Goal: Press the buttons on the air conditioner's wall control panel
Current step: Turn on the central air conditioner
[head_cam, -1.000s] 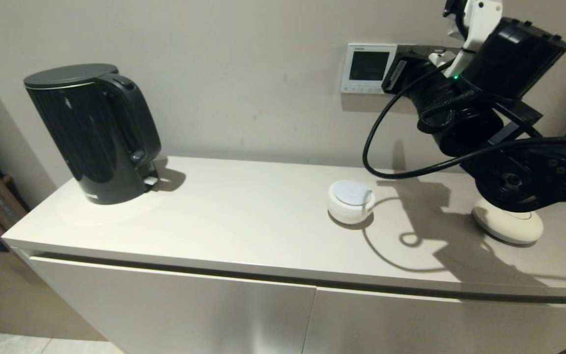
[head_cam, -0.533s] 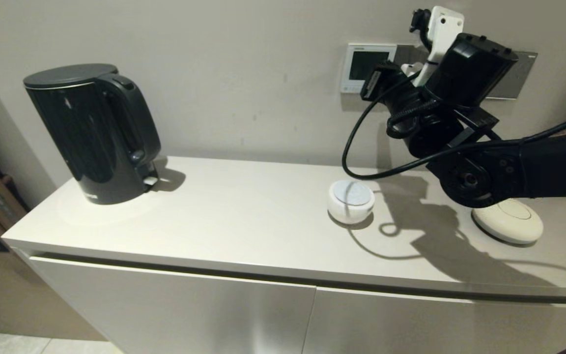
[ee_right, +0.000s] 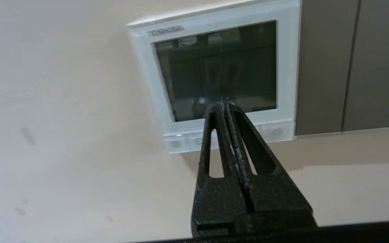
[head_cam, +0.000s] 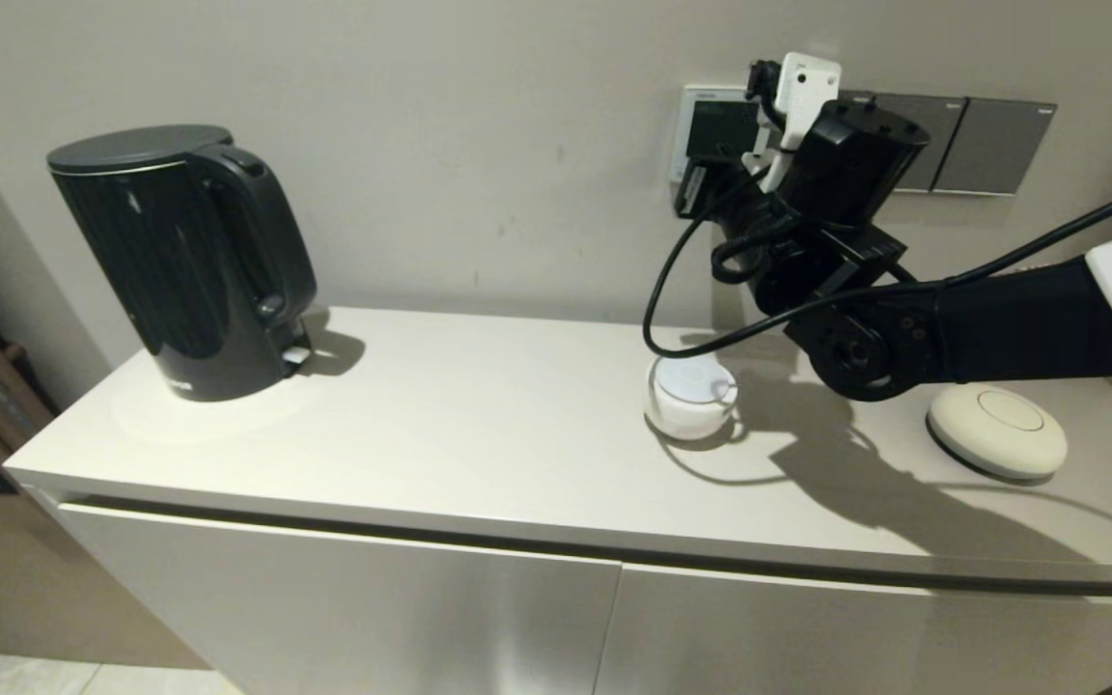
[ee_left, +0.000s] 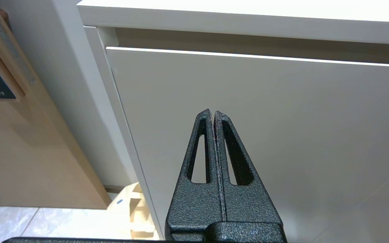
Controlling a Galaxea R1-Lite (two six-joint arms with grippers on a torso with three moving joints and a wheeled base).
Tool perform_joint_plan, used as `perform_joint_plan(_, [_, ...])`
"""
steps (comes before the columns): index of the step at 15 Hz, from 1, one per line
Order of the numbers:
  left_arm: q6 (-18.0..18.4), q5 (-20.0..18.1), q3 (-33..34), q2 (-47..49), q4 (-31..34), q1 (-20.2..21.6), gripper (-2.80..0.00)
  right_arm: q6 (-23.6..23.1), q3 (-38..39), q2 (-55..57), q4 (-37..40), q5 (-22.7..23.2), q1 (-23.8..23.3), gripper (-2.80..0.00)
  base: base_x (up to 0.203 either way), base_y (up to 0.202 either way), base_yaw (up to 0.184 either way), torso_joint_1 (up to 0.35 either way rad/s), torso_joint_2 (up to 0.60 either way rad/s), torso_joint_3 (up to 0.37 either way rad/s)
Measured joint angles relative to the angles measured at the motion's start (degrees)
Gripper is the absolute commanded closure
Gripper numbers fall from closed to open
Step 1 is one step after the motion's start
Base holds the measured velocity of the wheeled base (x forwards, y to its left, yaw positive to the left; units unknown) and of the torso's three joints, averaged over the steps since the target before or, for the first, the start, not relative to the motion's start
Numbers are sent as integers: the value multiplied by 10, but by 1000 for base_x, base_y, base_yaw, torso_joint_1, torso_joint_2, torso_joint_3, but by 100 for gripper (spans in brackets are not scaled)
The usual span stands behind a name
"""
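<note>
R gripper (ee_right: 224, 105) fingers pinched together w/ nothing held, tip just in front of wall control panel (ee_right: 214, 77) above buttons (ee_right: 275, 131), panel left of grey switch plates (head_cam: 990, 145); L gripper (ee_left: 213, 113) closed, parked by cabinet front (ee_left: 282, 118).

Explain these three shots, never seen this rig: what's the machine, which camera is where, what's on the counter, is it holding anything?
It is a two-armed robot. The wide shot comes from a camera on its head; the other two come from cameras on its wrists, behind the fingers.

The right end effector is shut, holds nothing, and points at the wall control panel, whose screen is dark. Its tip lies just above the buttons along the panel's lower edge; contact cannot be told. Dark switch plates sit beside the panel.

The left end effector is shut and empty, parked low in front of the cabinet door.

On the counter stand a black kettle, a small white round gadget and a flat cream disc.
</note>
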Motion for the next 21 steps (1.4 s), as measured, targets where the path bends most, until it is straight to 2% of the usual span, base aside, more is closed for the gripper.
perform_joint_plan(8, [0, 0, 0, 0, 0, 0, 0, 5, -2, 13, -14, -6, -10, 0, 0, 0, 0, 0, 0, 0])
perform_joint_plan(15, [0, 0, 0, 0, 0, 0, 0, 5, 58, -24, -30, -6, 16, 0, 0, 0, 0, 0, 0, 0])
perform_joint_plan(21, [0, 0, 0, 0, 0, 0, 0, 5, 81, -39, -30, -6, 10, 0, 0, 0, 0, 0, 0, 0])
